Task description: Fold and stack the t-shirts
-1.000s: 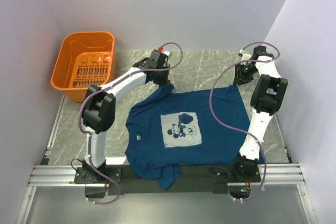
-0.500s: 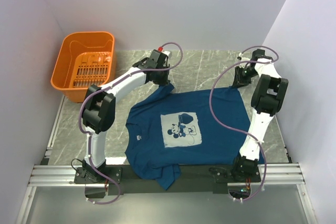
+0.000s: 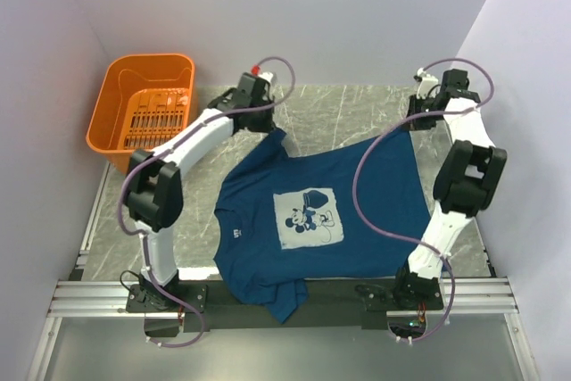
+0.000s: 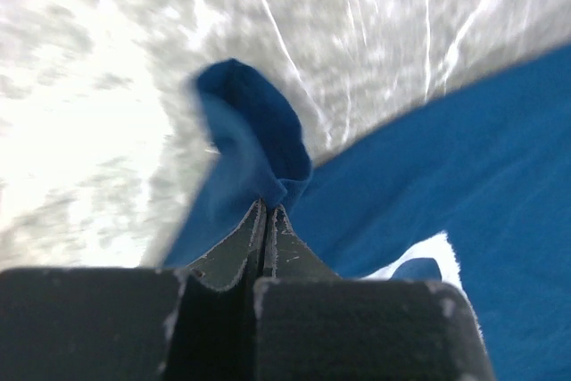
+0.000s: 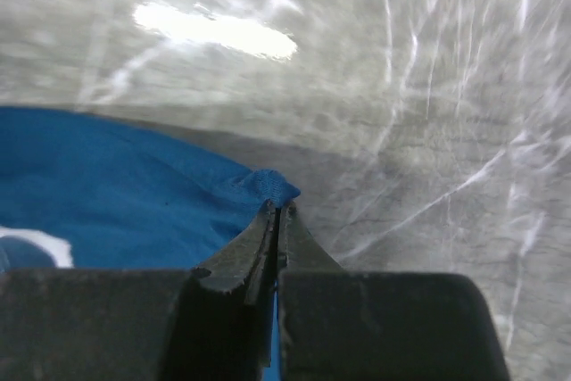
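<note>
A dark blue t-shirt (image 3: 312, 216) with a white-and-grey cartoon print lies spread on the marble table, its near edge hanging over the front rail. My left gripper (image 3: 268, 128) is shut on the shirt's far left sleeve; in the left wrist view the fingertips (image 4: 266, 211) pinch a fold of blue cloth (image 4: 250, 144). At the far right, my right gripper (image 3: 412, 127) is shut on the shirt's far right corner, and a small tuft of cloth (image 5: 268, 186) sticks out beyond its closed tips (image 5: 277, 211).
An orange basket (image 3: 143, 111) stands at the far left of the table. White walls close in on the left, back and right. Grey marble table (image 3: 339, 113) shows beyond the shirt.
The right gripper has closed on the shirt's far right corner. Both arms have moved toward the back wall, pulling the shirt's far edge up and outward.
</note>
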### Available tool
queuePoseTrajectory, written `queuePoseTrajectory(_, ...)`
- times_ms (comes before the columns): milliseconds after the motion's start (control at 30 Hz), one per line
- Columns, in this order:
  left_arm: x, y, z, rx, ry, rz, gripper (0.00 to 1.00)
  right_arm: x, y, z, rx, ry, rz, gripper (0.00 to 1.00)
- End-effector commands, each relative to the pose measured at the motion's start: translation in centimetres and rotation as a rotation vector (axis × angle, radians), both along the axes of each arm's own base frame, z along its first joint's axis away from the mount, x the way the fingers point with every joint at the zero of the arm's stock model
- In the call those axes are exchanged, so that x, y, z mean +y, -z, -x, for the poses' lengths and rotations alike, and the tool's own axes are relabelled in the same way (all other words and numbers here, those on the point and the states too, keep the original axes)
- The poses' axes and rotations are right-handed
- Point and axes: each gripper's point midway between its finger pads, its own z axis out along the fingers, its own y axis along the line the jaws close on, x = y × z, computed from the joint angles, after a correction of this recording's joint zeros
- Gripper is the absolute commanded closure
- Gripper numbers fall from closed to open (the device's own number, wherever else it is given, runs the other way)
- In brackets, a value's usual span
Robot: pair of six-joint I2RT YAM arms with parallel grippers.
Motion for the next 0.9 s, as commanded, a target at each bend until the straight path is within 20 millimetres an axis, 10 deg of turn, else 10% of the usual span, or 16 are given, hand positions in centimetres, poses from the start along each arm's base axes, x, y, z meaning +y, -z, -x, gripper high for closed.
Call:
queuePoseTrajectory(0,2.5,-8.1,-1.5,-0.172,-0.059,0.052,1.0,1.1,-5.6,-0.7,-0.207,-0.074,0.008,1.0)
queuePoseTrajectory(467,11.0,-22.5,-2.4,-0.526,-0.201,-0.01,1.0,3.8,-20.8,3.8,-0.571,-0.175,-0.033,1.0)
queuePoseTrajectory(700,13.2,-36.5,1.9,-0.867,-0.246,0.12,1.0,5.2,-33.5,8.0,-0.835,-0.185,-0.044,1.0)
queuePoseTrajectory(867,14.6,-47.8,9.1,-1.163,-0.211,0.306,0.99,4.5,-44.4,12.0,-1.063,-0.158,-0.105,1.0)
